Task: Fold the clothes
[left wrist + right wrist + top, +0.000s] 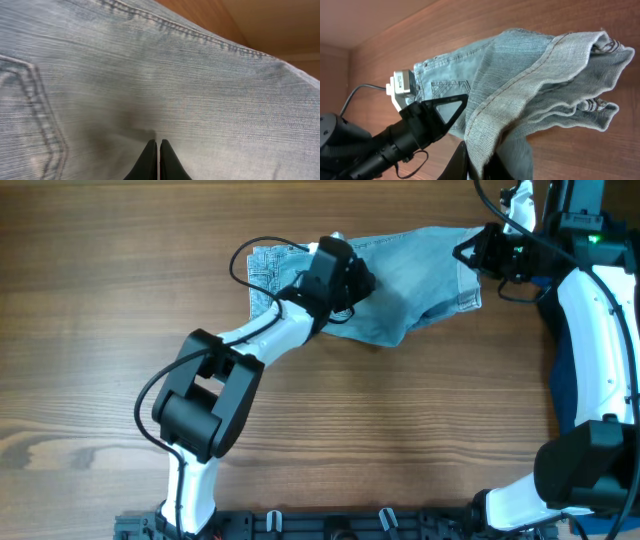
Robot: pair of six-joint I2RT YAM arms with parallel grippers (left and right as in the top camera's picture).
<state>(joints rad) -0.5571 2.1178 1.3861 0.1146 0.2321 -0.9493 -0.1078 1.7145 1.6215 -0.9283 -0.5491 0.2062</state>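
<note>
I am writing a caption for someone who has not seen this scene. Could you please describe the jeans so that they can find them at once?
On the wooden table, look at the far edge, between the two arms. The jeans lie bunched there, with the left gripper just above them and the right gripper holding up one end. They are pale, faded blue denim with stitched pockets and seams.

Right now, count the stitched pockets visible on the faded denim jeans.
1 for certain: on the light blue faded denim jeans, a stitched pocket left of the left claw. Folds may hide others.

The jeans (pixel 165 80) are faded, matt woven denim with raised stitched seams. The table (pixel 400 440) is smooth grained wood. The arms' shells (pixel 270 335) look like glossy white plastic.
</note>
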